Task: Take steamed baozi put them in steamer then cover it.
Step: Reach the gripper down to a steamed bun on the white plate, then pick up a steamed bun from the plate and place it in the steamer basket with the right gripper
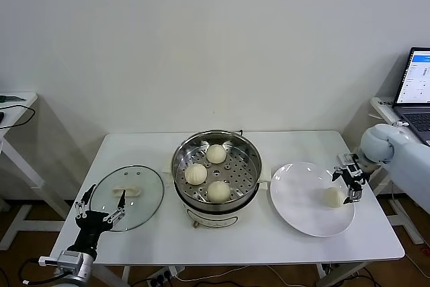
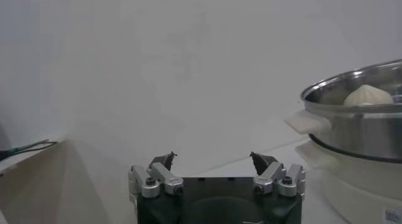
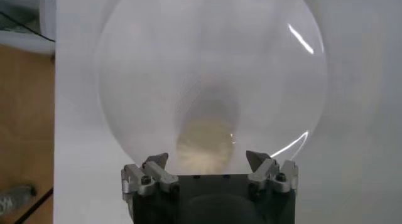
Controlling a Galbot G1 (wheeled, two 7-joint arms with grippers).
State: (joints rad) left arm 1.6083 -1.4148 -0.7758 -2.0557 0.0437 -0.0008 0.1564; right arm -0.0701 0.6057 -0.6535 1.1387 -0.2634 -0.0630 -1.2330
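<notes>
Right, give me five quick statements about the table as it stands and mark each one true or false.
1. Three baozi sit in the steamer. True.
2. The cover is on the steamer. False: it lies on the table, on the steamer's left.
3. One baozi remains on the plate. True.
4. The right claw is shut on that baozi. False: it is open, over it.
5. The left claw is open beside the cover. True.
</notes>
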